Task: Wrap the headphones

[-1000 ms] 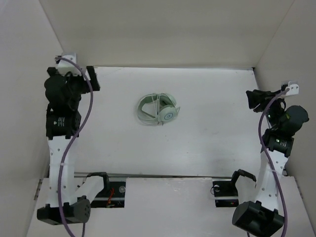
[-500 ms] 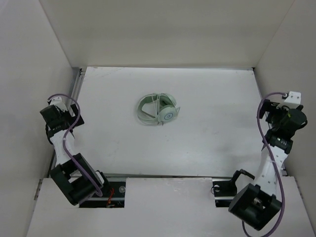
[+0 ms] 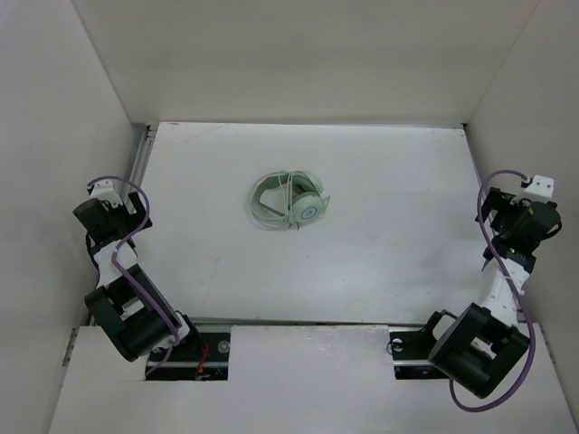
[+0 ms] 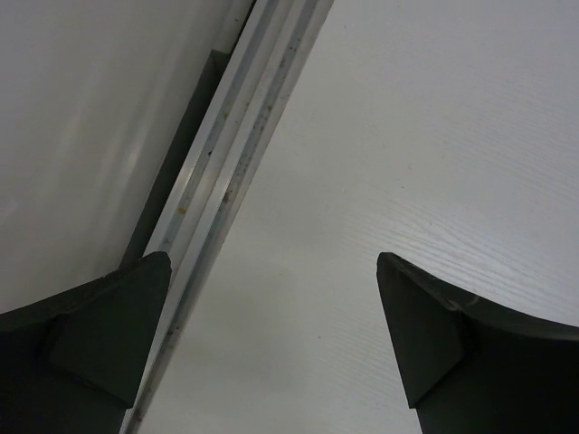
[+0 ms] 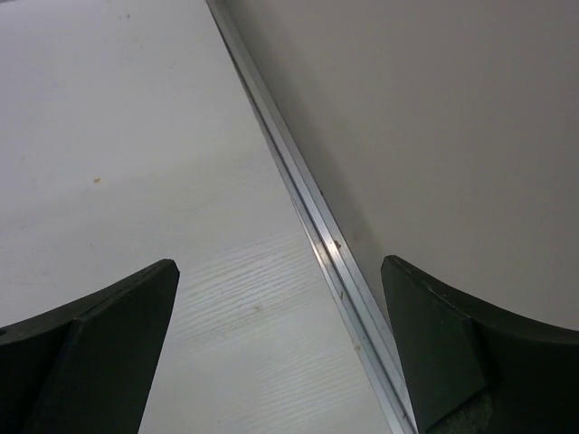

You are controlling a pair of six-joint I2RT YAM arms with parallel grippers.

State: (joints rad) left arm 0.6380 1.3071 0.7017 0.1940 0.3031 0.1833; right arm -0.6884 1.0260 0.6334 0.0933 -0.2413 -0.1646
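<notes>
Between left end effector (image 4: 273, 262) and right end effector (image 5: 280, 264), well apart: headphones (image 3: 289, 203)

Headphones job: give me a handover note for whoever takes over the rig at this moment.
Left gripper: open, empty, at the table's left edge.
Right gripper: open, empty, at the right edge.
Headphones: lying mid-table, apart from both arms.
Done: cable looks wound around the headband; none seen trailing.
Left: probably nothing; check the wrap up close.
</notes>
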